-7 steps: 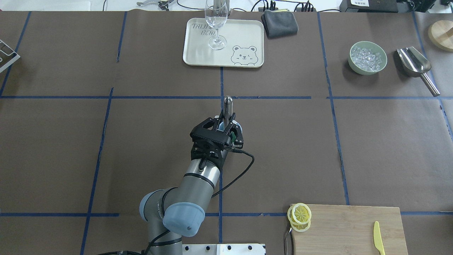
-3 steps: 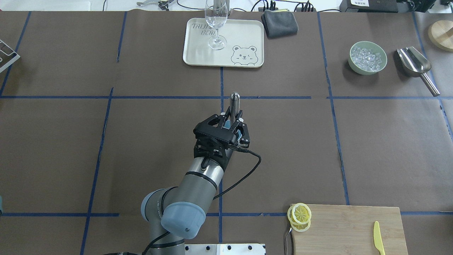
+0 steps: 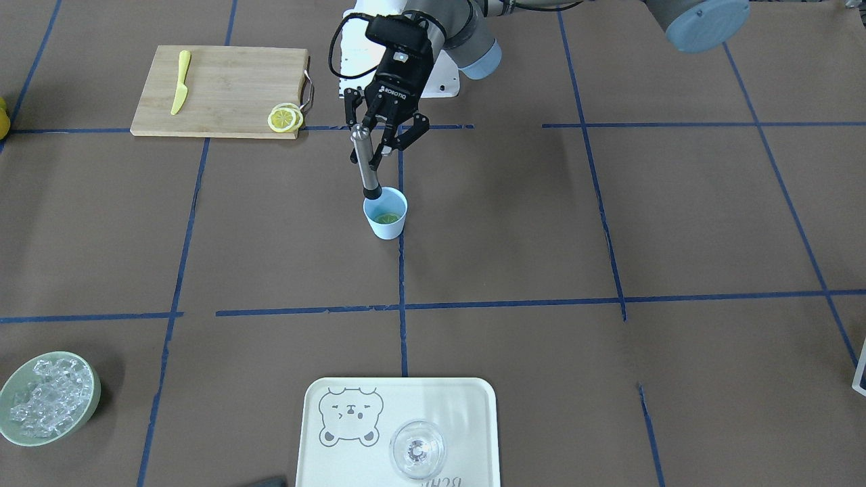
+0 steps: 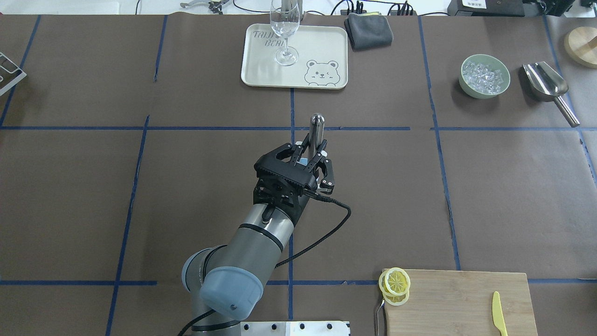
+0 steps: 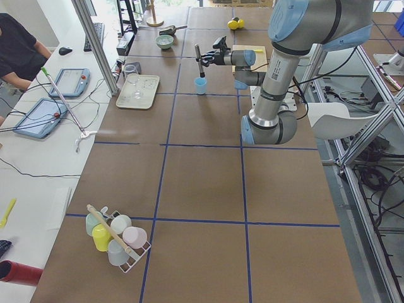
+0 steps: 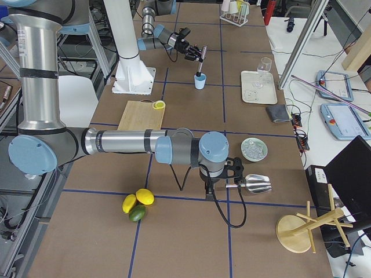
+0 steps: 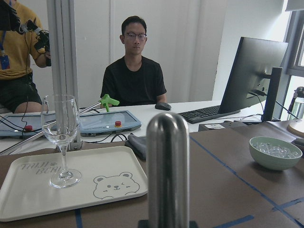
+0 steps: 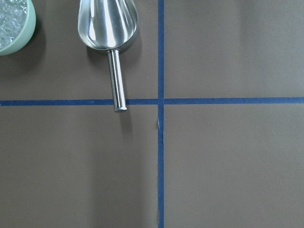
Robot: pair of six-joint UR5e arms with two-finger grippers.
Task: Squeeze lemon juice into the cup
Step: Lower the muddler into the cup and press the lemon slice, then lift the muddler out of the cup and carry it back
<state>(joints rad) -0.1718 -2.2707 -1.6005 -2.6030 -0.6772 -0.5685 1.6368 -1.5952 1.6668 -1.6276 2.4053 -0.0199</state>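
The light-blue cup (image 3: 386, 222) stands mid-table with a lemon slice (image 3: 388, 218) lying inside it. My left gripper (image 3: 371, 145) is shut on a steel muddler (image 3: 368, 169), held tilted, with its black lower end at the cup's mouth by the rim. In the overhead view the left gripper (image 4: 313, 156) hides most of the cup (image 4: 303, 162), and the muddler's top (image 4: 317, 126) sticks out past it. More lemon slices (image 4: 395, 284) lie stacked on the cutting board's corner. My right gripper (image 6: 232, 172) hovers by the scoop; it is open.
A cutting board (image 4: 457, 303) with a yellow knife (image 4: 499, 313) lies front right. A cream tray (image 4: 322, 46) holding a wine glass (image 4: 284, 28) is at the back. A green bowl of ice (image 4: 484, 76) and a steel scoop (image 4: 548, 86) are back right.
My left gripper has moved up and slightly right with the muddler. The cup and lemon slices have stayed put.
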